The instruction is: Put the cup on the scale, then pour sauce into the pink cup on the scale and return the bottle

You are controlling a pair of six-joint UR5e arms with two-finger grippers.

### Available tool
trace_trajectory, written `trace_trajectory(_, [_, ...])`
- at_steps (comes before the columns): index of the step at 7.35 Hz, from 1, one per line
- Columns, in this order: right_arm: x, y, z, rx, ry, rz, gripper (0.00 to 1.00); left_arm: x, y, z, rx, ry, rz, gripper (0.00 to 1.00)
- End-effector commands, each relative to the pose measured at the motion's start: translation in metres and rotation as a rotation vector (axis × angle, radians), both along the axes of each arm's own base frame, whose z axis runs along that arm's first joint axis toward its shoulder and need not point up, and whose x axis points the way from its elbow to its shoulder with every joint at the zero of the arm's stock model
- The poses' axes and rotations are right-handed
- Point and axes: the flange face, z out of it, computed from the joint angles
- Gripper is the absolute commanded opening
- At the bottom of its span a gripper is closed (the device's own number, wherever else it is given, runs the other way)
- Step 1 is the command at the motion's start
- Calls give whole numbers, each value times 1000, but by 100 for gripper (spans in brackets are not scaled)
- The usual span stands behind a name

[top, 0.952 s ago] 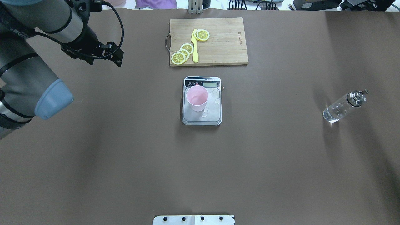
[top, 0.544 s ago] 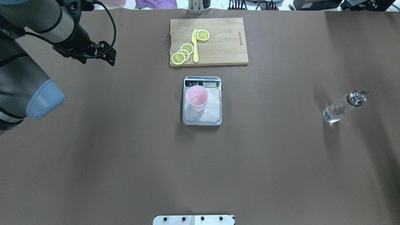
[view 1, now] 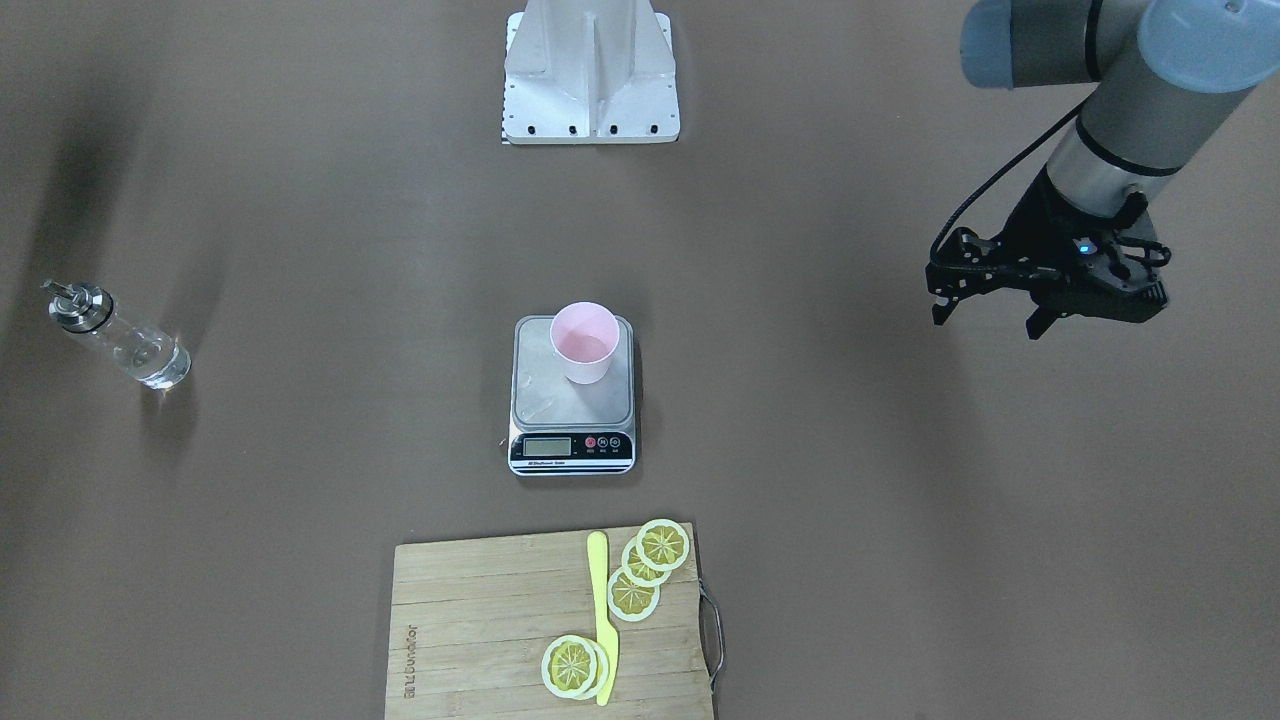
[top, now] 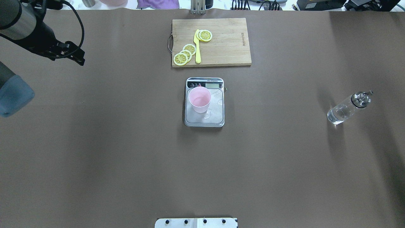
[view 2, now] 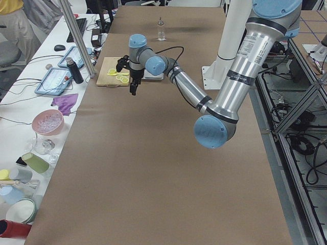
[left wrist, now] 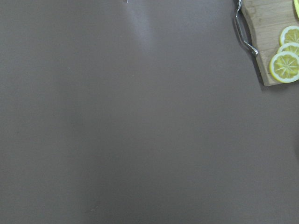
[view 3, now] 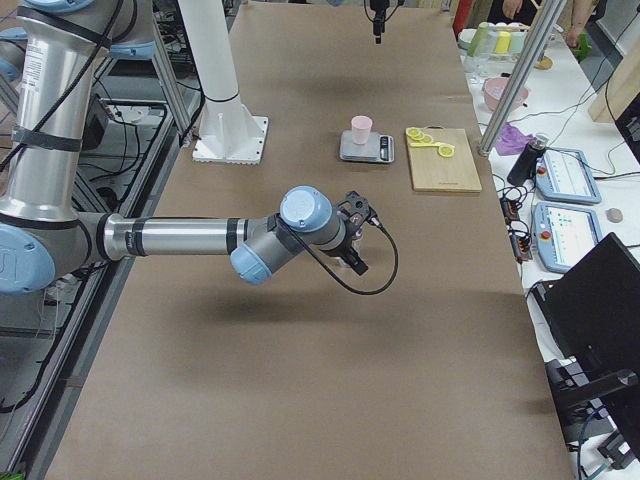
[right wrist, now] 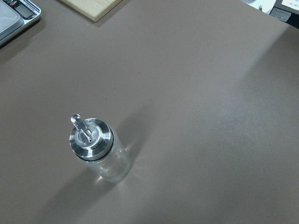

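Note:
The pale pink cup point(top: 199, 99) stands upright on the silver plate of the scale point(top: 216, 117), toward its left and display end; it also shows in the front view point(view 1: 584, 342). Clear wet spots lie on the plate beside it. The clear glass bottle point(top: 347, 107) with a steel cap stands upright on the table far to the right, and shows in the right wrist view point(right wrist: 96, 151). My left gripper point(view 1: 987, 318) is open and empty above the table, far left of the scale. My right gripper point(view 3: 356, 248) shows only in the exterior right view; it is open and empty.
A wooden cutting board point(top: 226, 41) with lemon slices point(top: 185, 53) and a yellow knife point(top: 197, 47) lies behind the scale. The robot's base plate point(top: 196, 222) sits at the near edge. Brown table surface point(top: 126, 158) surrounds everything.
My left arm has drawn back to the left, away from the scale, with its gripper still open. Cup, scale and bottle have not moved.

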Motion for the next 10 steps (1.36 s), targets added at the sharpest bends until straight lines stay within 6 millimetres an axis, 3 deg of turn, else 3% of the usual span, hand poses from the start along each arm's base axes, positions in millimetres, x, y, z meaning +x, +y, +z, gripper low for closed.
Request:
trace_trajectory(1, [0, 2, 25, 99, -15, 8, 100, -14, -1, 19, 13, -23, 20, 96])
trace_trajectory(2, [0, 5, 38, 117, -26, 12, 100, -15, 0, 20, 13, -23, 20, 96])
trace_trajectory(3, [-10, 5, 35, 99, -53, 8, 100, -15, -1, 20, 10, -24, 19, 96])
trace_trajectory(6, [-69, -4, 16, 98, -112, -99, 100, -14, -1, 25, 3, -28, 20, 96])
trace_trajectory(7, [-80, -10, 11, 107, -116, -121, 100, -14, -1, 27, 1, -31, 22, 95])
trace_trajectory(10, [-85, -12, 20, 94, -111, -129, 100, -14, -1, 27, 2, -32, 21, 95])
